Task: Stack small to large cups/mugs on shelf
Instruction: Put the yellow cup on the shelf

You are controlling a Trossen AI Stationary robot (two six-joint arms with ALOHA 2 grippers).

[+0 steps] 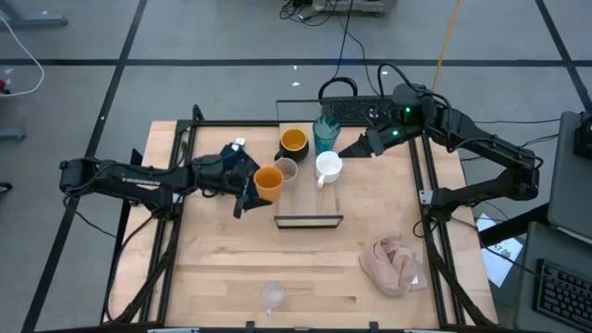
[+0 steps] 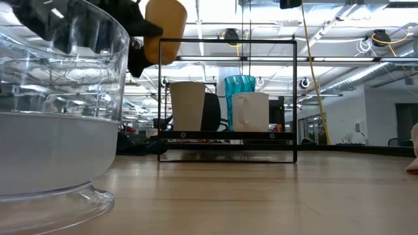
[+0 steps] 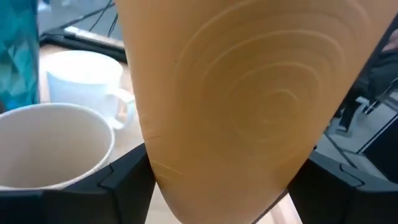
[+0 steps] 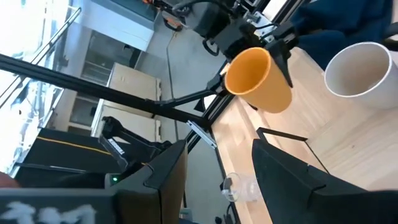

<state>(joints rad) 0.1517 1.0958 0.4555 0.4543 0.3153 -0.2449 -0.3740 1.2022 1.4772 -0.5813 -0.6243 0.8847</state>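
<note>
My left gripper (image 1: 260, 184) is shut on the small orange cup (image 1: 268, 179), held in the air just left of the shelf (image 1: 308, 220). On the shelf stand the grey-beige cup (image 1: 286, 169), the black mug with a yellow inside (image 1: 293, 141), the teal tumbler (image 1: 326, 132) and the white mug (image 1: 328, 166). The clear glass (image 1: 272, 294) stands on its foot near the table's near edge. My right gripper (image 1: 351, 148) hovers open, high at the shelf's right side, with nothing between its fingers (image 4: 292, 180). My left gripper pinches the orange cup's outer wall (image 3: 155, 168) between its two fingers (image 3: 124, 180), one on each opposite side. The fingers come nearly level from the table's left. The cup hangs clear of table and shelf (image 2: 165, 29), roughly upright with its mouth up.
A pink-beige cloth (image 1: 396, 264) lies crumpled at the near right. The shelf's thin dark frame (image 2: 228, 43) rises around the cups. A keyboard (image 1: 356, 109) and cables lie past the far edge. Bare tabletop (image 1: 213, 259) spreads between shelf and glass.
</note>
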